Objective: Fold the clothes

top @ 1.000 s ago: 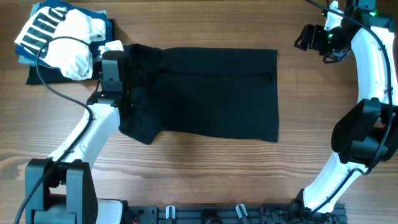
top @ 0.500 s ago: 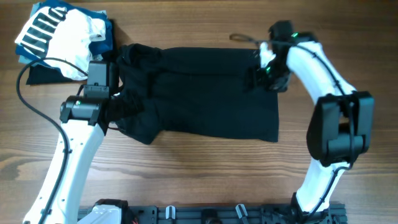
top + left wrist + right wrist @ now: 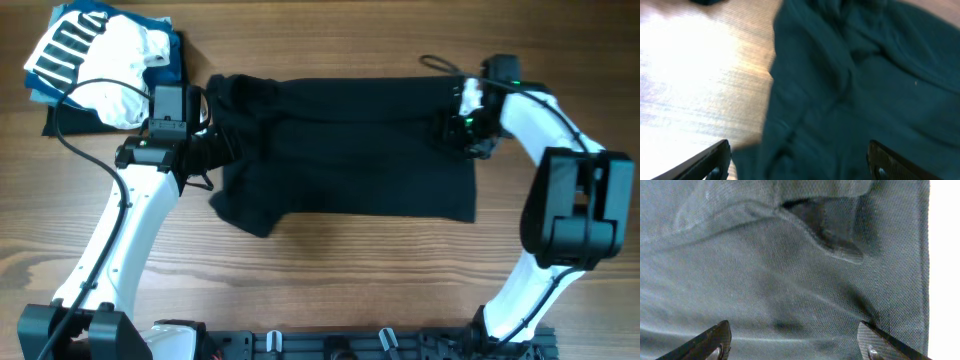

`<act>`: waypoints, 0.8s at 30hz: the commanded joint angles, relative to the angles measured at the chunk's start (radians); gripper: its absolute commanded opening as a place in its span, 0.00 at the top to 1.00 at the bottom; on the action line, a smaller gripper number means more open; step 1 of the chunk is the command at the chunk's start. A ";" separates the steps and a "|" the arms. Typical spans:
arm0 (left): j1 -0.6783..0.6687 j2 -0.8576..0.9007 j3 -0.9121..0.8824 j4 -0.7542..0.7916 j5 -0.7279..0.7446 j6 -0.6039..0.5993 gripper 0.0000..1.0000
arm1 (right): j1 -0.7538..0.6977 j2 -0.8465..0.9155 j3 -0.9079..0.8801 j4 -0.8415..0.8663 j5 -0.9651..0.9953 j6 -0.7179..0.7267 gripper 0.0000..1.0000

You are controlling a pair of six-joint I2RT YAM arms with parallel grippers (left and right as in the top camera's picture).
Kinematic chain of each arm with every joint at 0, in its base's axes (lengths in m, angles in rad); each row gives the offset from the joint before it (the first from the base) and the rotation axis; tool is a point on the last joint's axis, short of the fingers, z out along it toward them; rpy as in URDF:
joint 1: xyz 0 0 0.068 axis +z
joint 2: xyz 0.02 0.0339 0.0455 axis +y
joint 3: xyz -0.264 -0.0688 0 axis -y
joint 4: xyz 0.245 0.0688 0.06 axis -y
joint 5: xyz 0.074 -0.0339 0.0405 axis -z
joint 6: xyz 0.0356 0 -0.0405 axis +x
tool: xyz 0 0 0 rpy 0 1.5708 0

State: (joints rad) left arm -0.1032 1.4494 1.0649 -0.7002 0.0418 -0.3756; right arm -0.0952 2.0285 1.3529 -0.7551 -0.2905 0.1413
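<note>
Among the clothes, a large black shirt [image 3: 340,150] lies spread across the middle of the table, its left sleeve end bunched and wrinkled. My left gripper [image 3: 212,152] hovers over that bunched left edge; in the left wrist view its fingers [image 3: 715,160] stand wide apart above the dark cloth [image 3: 855,90], and the gripper [image 3: 800,162] is open and holds nothing. My right gripper [image 3: 450,130] is over the shirt's right edge. In the right wrist view it [image 3: 795,342] is open above flat black fabric [image 3: 790,280], near a folded seam.
A pile of other clothes [image 3: 100,55], white, blue with white stripes and dark, sits at the table's far left corner. A thin cable [image 3: 440,64] loops by the right arm. Bare wood [image 3: 330,280] runs along the front.
My left gripper has opened and let go of the shirt's left end. The right arm swung in from the far right corner onto the shirt's right edge. The shirt shifted right.
</note>
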 commanded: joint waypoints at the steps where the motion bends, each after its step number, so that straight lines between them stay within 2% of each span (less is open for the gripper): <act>1: 0.002 0.003 0.002 0.039 0.037 0.031 0.13 | -0.071 0.026 -0.013 0.008 -0.031 -0.033 0.18; 4: 0.002 0.000 0.092 -0.027 0.039 0.031 0.16 | -0.072 -0.109 0.040 -0.098 -0.066 0.027 0.19; 6: -0.014 -0.010 0.201 -0.223 0.040 0.018 0.18 | -0.072 -0.347 0.040 -0.199 0.031 0.154 0.15; 8: -0.039 -0.024 0.209 -0.356 0.036 -0.107 0.18 | -0.072 -0.526 0.040 -0.280 0.086 0.223 0.00; 10: -0.060 -0.019 0.186 -0.463 0.036 -0.232 0.20 | -0.072 -0.610 0.040 -0.364 0.084 0.229 0.00; 12: -0.091 -0.019 0.127 -0.498 0.037 -0.328 0.27 | -0.072 -0.642 0.038 -0.473 0.093 0.230 0.00; 14: -0.143 -0.019 0.033 -0.476 0.038 -0.451 0.35 | -0.072 -0.644 0.012 -0.517 0.122 0.300 0.00; 16: -0.215 -0.018 -0.090 -0.385 0.037 -0.570 0.41 | -0.072 -0.643 -0.068 -0.511 0.237 0.450 0.13; 18: -0.271 -0.013 -0.178 -0.250 0.038 -0.637 0.47 | -0.072 -0.643 -0.147 -0.462 0.271 0.497 0.18; 20: -0.313 0.007 -0.248 -0.130 0.036 -0.654 0.58 | -0.072 -0.643 -0.225 -0.403 0.269 0.515 0.19; 22: -0.317 0.037 -0.276 -0.071 0.034 -0.654 0.57 | -0.072 -0.643 -0.273 -0.367 0.269 0.515 0.19; 24: -0.309 0.104 -0.278 -0.034 -0.005 -0.654 0.51 | -0.072 -0.643 -0.312 -0.327 0.267 0.515 0.18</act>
State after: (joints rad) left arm -0.4179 1.4826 0.7990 -0.7673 0.0761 -0.9974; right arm -0.1658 1.3849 1.0771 -1.1080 -0.0498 0.6289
